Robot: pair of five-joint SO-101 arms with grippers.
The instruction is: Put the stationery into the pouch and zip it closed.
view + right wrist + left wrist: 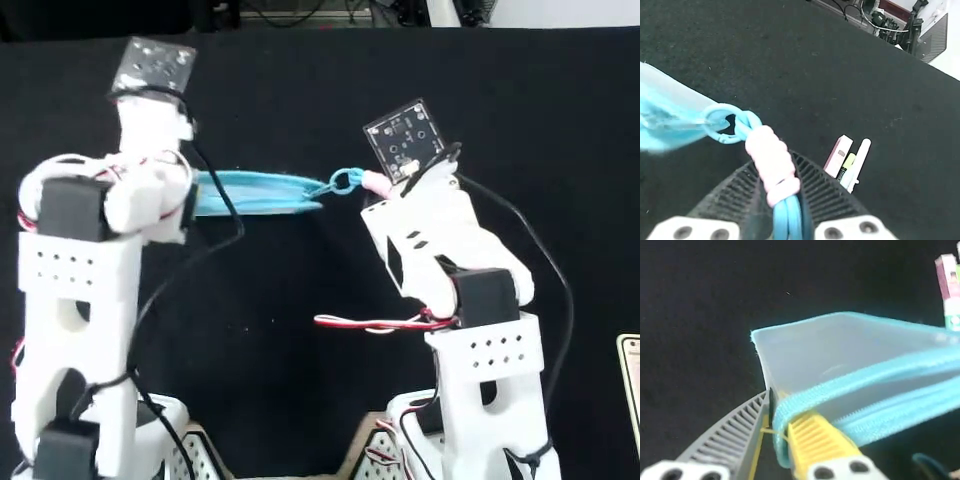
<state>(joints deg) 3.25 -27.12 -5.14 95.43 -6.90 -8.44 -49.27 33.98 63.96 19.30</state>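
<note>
Blue pouch [260, 192] is stretched between the two arms. The left gripper [776, 407] is clamped on the pouch's zipper-edge corner. The right gripper [777, 175] is closed on the pink-wrapped pull cord [771, 160], which is looped through the zip ring [720, 122]. The stationery [847, 162] lies on the counter [815, 75], outside the pouch and near the right gripper.

The pouch [255, 192] is held above the table's [300, 80] middle. The left gripper [190, 200] grips its left end and the right gripper [375, 190] its zip cord [772, 167] at the right end. The stationery [847, 162] lies on the table near that right end.
</note>
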